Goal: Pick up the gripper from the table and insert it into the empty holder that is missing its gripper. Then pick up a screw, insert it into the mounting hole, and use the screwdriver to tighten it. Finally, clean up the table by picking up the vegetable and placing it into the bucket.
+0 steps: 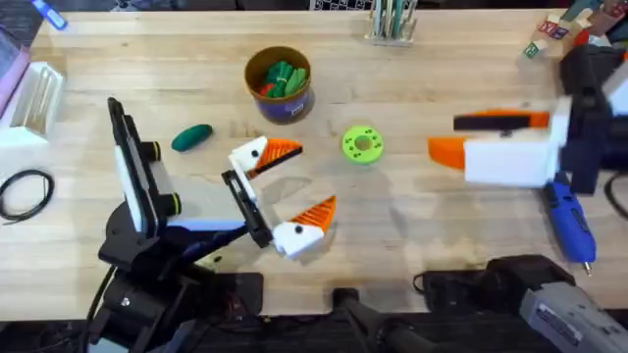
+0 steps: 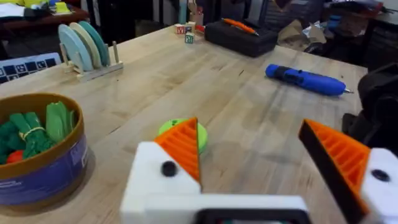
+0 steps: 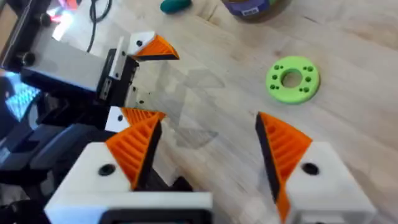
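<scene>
The dark green vegetable (image 1: 191, 137) (image 3: 176, 5) lies on the table (image 1: 412, 211) left of the bucket (image 1: 280, 83) (image 2: 37, 155), which holds green and red toy pieces. My left gripper (image 1: 294, 186) (image 2: 255, 155) hovers open right of the vegetable, with nothing between its orange-tipped fingers. Farther right, my right gripper (image 1: 444, 135) (image 3: 208, 143) is open and empty too, pointing left. The blue screwdriver (image 1: 569, 221) (image 2: 305, 79) lies at the right edge, beside the right arm. The loose gripper, the empty holder and the screw are out of view.
A flat green disc (image 1: 362, 144) (image 3: 292, 78) (image 2: 202, 134) lies between the two grippers. A white rack (image 1: 34, 98) and a black cable (image 1: 25, 191) are at the far left. A dish rack with plates and toy blocks (image 1: 549, 34) line the back edge.
</scene>
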`<action>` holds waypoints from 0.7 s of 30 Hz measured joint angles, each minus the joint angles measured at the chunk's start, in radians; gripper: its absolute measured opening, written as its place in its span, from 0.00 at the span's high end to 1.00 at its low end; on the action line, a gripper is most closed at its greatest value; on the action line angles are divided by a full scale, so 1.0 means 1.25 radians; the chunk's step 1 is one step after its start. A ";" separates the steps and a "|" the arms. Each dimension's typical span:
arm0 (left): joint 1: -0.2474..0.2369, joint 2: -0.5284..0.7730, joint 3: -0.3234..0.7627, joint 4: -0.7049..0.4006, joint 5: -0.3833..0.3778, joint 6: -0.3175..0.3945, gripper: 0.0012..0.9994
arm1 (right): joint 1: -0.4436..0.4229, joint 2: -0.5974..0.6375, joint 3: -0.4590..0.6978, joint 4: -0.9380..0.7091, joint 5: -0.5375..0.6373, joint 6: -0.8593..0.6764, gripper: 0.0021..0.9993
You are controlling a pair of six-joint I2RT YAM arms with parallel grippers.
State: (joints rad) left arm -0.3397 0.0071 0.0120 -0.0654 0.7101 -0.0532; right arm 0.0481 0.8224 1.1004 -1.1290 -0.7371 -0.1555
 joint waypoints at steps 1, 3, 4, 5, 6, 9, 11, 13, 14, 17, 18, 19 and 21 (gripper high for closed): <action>0.000 0.000 0.000 0.000 0.000 0.000 0.12 | -0.005 -0.017 -0.017 0.000 -0.001 0.006 0.03; 0.000 0.000 0.000 0.001 -0.002 0.002 0.40 | -0.010 -0.036 -0.044 -0.001 -0.004 0.020 0.01; 0.000 0.000 0.000 0.001 -0.003 0.003 0.55 | -0.010 -0.040 -0.055 -0.003 -0.008 0.025 0.01; 0.000 0.000 0.000 0.001 -0.003 0.005 0.67 | -0.010 -0.040 -0.062 -0.006 -0.011 0.029 0.01; 0.000 0.000 0.000 0.001 -0.003 0.005 0.79 | -0.010 -0.040 -0.066 -0.007 -0.014 0.033 0.01; 0.000 0.000 0.000 0.001 -0.005 0.011 0.99 | -0.010 -0.040 -0.073 -0.006 -0.017 0.042 0.01; 0.000 0.000 0.000 0.001 -0.005 0.011 0.99 | -0.010 -0.040 -0.073 0.002 -0.016 0.046 0.01; 0.000 0.000 0.000 0.001 -0.006 0.011 0.99 | -0.010 -0.040 -0.073 0.017 0.000 0.048 0.01; 0.000 0.000 0.000 0.001 -0.006 0.012 0.99 | -0.010 -0.040 -0.074 0.023 0.026 0.048 0.01; 0.000 0.000 0.000 0.001 -0.005 0.011 0.99 | -0.010 -0.026 -0.073 0.026 0.144 0.052 0.01; 0.000 0.000 0.000 0.001 -0.006 0.011 0.99 | -0.011 -0.014 -0.073 0.030 0.194 0.060 0.01; 0.000 0.000 0.000 0.001 -0.006 0.011 0.99 | -0.015 0.003 -0.073 0.036 0.242 0.069 0.01; 0.000 0.000 0.000 0.001 -0.006 0.011 0.99 | -0.028 0.045 -0.073 0.053 0.341 0.087 0.01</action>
State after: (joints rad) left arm -0.3397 0.0071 0.0120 -0.0643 0.7029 -0.0389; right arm 0.0128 0.8784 1.0086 -1.0628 -0.3102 -0.0467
